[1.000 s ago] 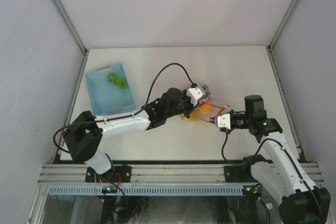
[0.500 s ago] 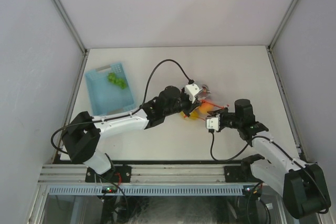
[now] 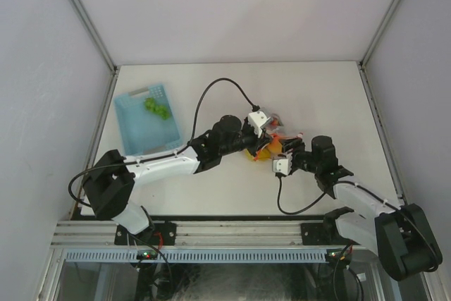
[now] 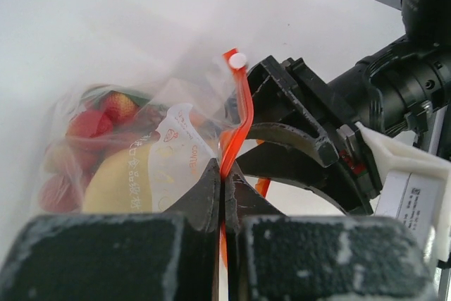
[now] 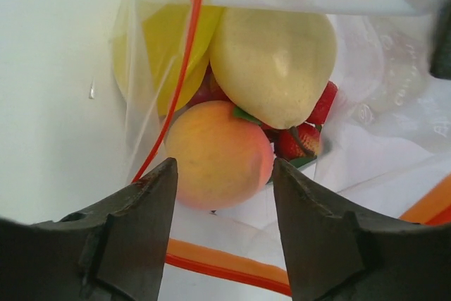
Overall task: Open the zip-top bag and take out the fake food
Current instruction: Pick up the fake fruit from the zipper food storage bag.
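Note:
The zip-top bag [image 3: 276,134] lies at mid-table, clear and crinkly, its mouth held open. My left gripper [image 3: 263,139] is shut on its red-orange zip strip [image 4: 237,114] and holds that edge up. The fake food shows inside the bag: a peach [image 5: 218,156], a pale yellow fruit [image 5: 275,65], a yellow piece [image 5: 165,54] and strawberries [image 4: 106,121]. My right gripper [image 3: 285,149] is open at the bag's mouth. Its fingertips [image 5: 158,188] flank the near side of the peach without touching it. The lower zip edge [image 5: 211,262] lies under them.
A light-blue slotted basket [image 3: 141,128] stands at the left of the table with a green piece [image 3: 156,108] in it. The two arms nearly meet over the bag. Grey walls enclose the table on three sides.
My right arm has swung left and forward, bringing its open gripper up to the bag's mouth. My left gripper has kept hold of the zip strip, shifting slightly.

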Motion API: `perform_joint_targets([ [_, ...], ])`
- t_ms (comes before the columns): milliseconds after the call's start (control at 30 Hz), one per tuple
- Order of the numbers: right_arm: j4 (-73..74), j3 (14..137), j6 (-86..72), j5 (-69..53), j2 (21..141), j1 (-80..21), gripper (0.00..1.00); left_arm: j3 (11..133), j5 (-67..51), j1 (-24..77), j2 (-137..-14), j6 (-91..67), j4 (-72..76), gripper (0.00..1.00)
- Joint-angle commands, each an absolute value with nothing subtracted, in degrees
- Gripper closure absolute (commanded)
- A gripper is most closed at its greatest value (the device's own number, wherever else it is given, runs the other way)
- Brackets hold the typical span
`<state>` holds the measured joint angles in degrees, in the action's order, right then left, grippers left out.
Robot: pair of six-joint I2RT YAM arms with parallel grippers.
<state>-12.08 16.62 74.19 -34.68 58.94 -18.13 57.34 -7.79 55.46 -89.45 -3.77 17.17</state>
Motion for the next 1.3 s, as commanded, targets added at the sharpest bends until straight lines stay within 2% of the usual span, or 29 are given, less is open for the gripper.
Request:
perform_joint_targets([
  [0, -16.0, 16.99, 81.0, -33.13, 60.73, -18.53, 0.42, 57.38, -9.64, 55.19, -86.31, -4.68, 21.79, 1.0],
  [333, -16.26, 17.11, 90.26, -31.43, 67.16, -19.58, 0.25, 55.84, -12.8, 54.81, -86.46, -4.57, 23.01, 1.0],
  [800, -24.47, 19.75, 94.67, -22.72, 80.53, -20.28, 0.23, 55.04, -18.12, 54.5, -89.26, -5.09, 23.12, 1.0],
  [900, -22.52, 21.62, 94.92, -22.19, 82.57, -20.26, 0.23, 55.3, -18.72, 54.28, -90.04, -5.25, 23.12, 1.0],
  [1033, -19.42, 24.24, 94.22, -21.23, 85.18, -20.26, 0.27, 55.59, -19.32, 53.76, -90.49, -5.49, 23.12, 1.0],
  [1267, -17.01, 26.81, 92.3, -19.37, 88.54, -19.16, 0.47, 55.11, -19.56, 52.62, -90.36, -6.61, 24.38, 1.0],
])
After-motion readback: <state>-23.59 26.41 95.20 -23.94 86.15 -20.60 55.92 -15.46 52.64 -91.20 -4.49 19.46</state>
